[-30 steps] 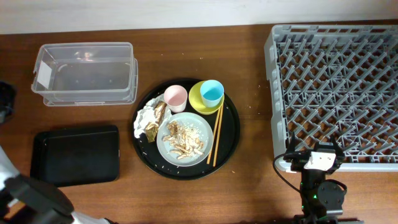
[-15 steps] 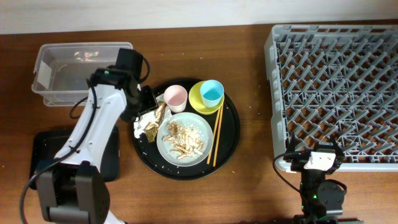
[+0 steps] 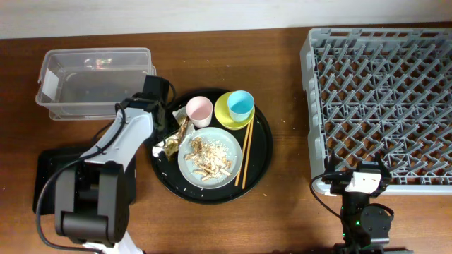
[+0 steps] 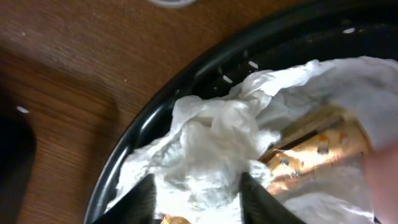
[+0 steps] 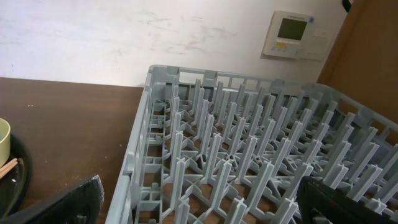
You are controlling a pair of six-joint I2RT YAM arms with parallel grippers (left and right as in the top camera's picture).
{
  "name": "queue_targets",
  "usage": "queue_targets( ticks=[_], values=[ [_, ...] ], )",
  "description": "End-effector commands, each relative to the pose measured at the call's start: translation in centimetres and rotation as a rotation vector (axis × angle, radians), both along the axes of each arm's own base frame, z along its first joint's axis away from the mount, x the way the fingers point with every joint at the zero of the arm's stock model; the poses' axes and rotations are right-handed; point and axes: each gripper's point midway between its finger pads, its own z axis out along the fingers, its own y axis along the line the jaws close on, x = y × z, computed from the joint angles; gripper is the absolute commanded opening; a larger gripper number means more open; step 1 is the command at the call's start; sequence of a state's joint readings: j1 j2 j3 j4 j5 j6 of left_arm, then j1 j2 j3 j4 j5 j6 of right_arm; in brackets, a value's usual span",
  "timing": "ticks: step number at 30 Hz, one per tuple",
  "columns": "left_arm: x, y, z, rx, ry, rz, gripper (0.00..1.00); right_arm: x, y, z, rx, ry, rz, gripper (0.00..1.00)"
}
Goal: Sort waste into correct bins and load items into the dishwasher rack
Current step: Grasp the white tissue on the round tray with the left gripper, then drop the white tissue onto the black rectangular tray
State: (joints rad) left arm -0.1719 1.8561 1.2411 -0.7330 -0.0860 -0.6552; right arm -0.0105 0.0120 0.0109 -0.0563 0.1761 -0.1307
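The crumpled white napkin (image 3: 162, 146) lies at the left edge of the round black tray (image 3: 260, 152), with the brown-gold wrapper (image 3: 183, 127) beside it. My left gripper (image 3: 168, 127) is open and low over the napkin. In the left wrist view its fingers (image 4: 199, 200) straddle the napkin (image 4: 217, 134), with the wrapper (image 4: 314, 152) to the right. The grey plate (image 3: 229, 144) holds food scraps (image 3: 205, 159). The pink cup (image 3: 199, 110), the blue cup (image 3: 241, 104) in the yellow bowl (image 3: 224, 113) and the chopsticks (image 3: 246, 152) are on the tray. My right gripper (image 3: 362, 180) is open and empty at the dishwasher rack's (image 3: 381, 99) front edge.
The clear tub (image 3: 95, 83) stands at the back left. The shallow black tray (image 3: 53, 173) lies in front of it, partly under my left arm. The right wrist view shows the rack (image 5: 249, 155) between its open fingers (image 5: 205, 211), and the yellow bowl's rim (image 5: 3, 140) at the left.
My left arm has swung in from the left edge to the round tray. Its gripper has then come down over the napkin. The right arm has not moved.
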Motion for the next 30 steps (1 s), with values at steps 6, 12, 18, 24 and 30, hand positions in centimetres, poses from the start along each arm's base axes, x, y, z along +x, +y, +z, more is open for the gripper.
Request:
queue_targets(
  ticks=[6, 12, 18, 24, 30],
  values=[
    [0.0, -0.3, -0.3, -0.037, 0.007, 0.007, 0.01, 0.0, -0.1, -0.3, 0.003, 0.006, -0.011, 0.98],
    [-0.6, 0.1, 6.7, -0.057, -0.121, 0.008, 0.01, 0.0, -0.1, -0.3, 0.003, 0.006, -0.011, 0.98],
    [-3.6, 3.4, 16.9, -0.008, -0.36, 0.078, 0.01, 0.0, -0.1, -0.3, 0.003, 0.006, -0.011, 0.98],
    [-9.9, 16.7, 16.9, 0.329, -0.264, 0.535, 0.01, 0.0, -0.1, -0.3, 0.003, 0.006, -0.011, 0.98],
    [-13.7, 20.6, 10.3, 0.304, -0.107, 0.841, 0.36, 0.0, -0.1, -0.3, 0.003, 0.006, -0.01, 0.98]
  ],
)
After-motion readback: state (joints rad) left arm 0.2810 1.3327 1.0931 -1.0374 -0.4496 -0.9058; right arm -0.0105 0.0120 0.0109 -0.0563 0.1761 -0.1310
